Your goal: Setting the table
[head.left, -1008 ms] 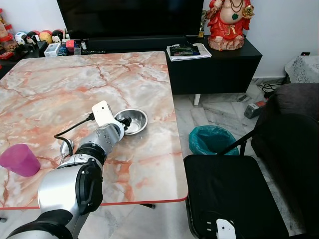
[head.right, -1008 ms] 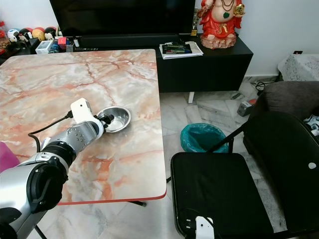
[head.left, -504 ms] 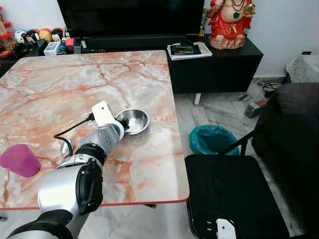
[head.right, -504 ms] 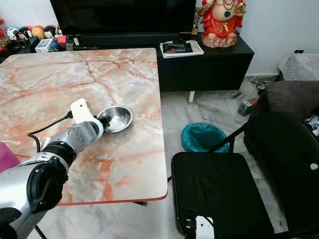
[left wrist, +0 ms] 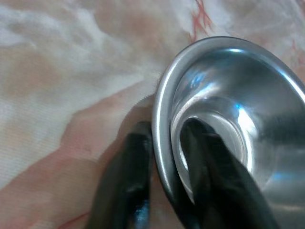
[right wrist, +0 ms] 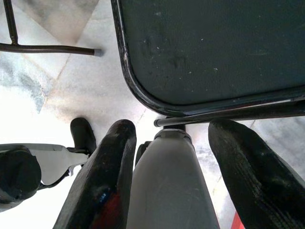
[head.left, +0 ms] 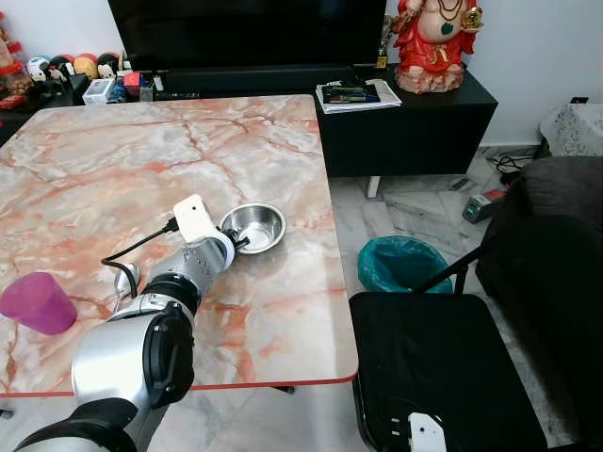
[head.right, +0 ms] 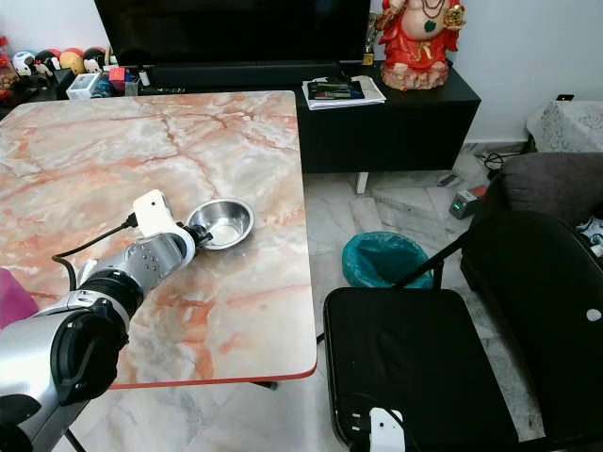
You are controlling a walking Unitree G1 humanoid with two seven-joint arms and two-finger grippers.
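Note:
A small steel bowl (head.left: pixel 255 226) sits on the pink marble table (head.left: pixel 113 160) near its right edge. My left gripper (head.left: pixel 239 244) is open astride the bowl's near rim. In the left wrist view one black finger lies inside the bowl (left wrist: pixel 228 119) and the other finger (left wrist: pixel 127 181) outside the rim. A purple cup (head.left: pixel 36 302) stands at the table's near left. My right gripper (right wrist: pixel 169 162) hangs low beside the black chair, fingers spread apart, nothing between them but the robot's own leg.
A black chair (head.left: pixel 443 367) stands right of the table, with a teal bin (head.left: pixel 398 265) beyond it. A black TV console (head.left: pixel 405 113) with a red figurine (head.left: pixel 433 42) and papers lies behind. A dark sofa (head.left: pixel 556 245) is at far right.
The bowl has slid slightly right and farther away along the table with my left gripper open astride its rim. The right arm has not moved.

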